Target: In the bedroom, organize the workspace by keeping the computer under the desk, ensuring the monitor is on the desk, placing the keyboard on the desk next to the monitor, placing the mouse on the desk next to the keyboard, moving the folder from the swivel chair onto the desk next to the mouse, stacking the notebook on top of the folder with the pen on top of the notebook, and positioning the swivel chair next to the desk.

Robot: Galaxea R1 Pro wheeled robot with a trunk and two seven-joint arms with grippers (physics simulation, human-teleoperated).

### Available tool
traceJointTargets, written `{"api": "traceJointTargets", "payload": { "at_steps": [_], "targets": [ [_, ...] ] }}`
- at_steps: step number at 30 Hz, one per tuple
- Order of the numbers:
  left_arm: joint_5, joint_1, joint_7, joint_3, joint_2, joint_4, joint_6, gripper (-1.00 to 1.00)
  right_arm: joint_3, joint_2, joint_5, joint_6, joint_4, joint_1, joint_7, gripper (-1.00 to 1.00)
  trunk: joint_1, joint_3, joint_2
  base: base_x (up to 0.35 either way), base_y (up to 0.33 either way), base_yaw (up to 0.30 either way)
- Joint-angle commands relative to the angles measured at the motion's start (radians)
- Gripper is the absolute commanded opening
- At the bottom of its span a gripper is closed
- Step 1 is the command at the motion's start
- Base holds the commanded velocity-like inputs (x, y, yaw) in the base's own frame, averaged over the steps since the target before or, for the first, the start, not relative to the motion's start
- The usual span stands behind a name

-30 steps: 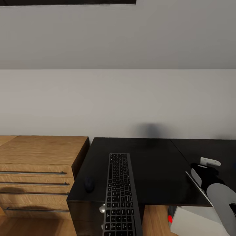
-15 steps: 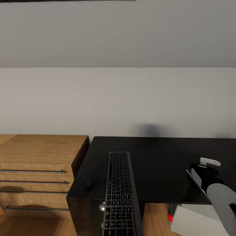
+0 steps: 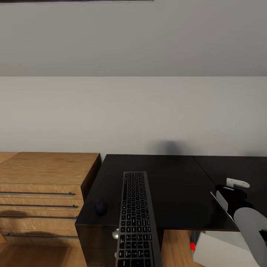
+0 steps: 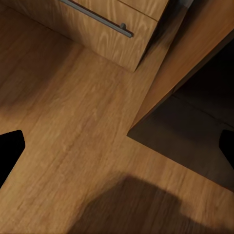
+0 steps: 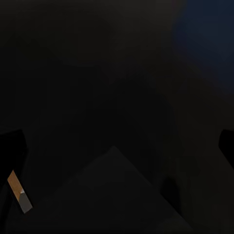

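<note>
Right hand (image 3: 233, 196): I see it low over the right part of the counter (image 3: 178, 185), dark fingers under a white bracket; its wrist view is nearly black, fingertips at both edges, so I read them as apart with nothing between.
Left hand (image 4: 117, 146): fingertips far apart at the edges of its wrist view, empty, hanging over the plank floor (image 4: 63, 122) beside the wooden chest of drawers (image 3: 40, 185).
Keyboard (image 3: 136, 218): lies lengthwise, front end jutting past the counter's near edge. I judge it stiff, light, slim; best pinched across its narrow width near the middle so it won't tip.
Mouse (image 3: 100, 207): near the counter's left front corner, just beside the keyboard, not touching. Small, rounded, probably slippery; I'd grip its flanks.
Computer (image 3: 222, 252): pale case with a red light, below the counter's right side. Likely heavy; leave it.
</note>
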Motion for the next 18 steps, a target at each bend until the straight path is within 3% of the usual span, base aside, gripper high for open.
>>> {"api": "traceJointTargets", "payload": {
  "at_steps": [1, 10, 18],
  "targets": [
    [0.011, -0.001, 0.005, -0.004, 0.001, -0.001, -0.008, 1.00, -0.002, 0.000, -0.008, 0.012, 0.023, 0.000, -0.003, 1.00, 0.000, -0.001, 0.000, 0.000, 0.000, 0.000],
    [0.010, -0.001, 0.003, -0.003, 0.002, 0.002, -0.008, 1.00, -0.002, 0.000, -0.008, 0.022, 0.029, 0.000, -0.003, 1.00, 0.000, -0.001, 0.000, 0.000, 0.000, 0.000],
    [0.009, -0.001, 0.003, -0.003, 0.002, 0.002, -0.008, 1.00, -0.003, 0.001, -0.011, 0.079, 0.035, 0.000, -0.003, 1.00, 0.000, -0.001, 0.000, 0.000, 0.000, 0.000]
  ]
}}
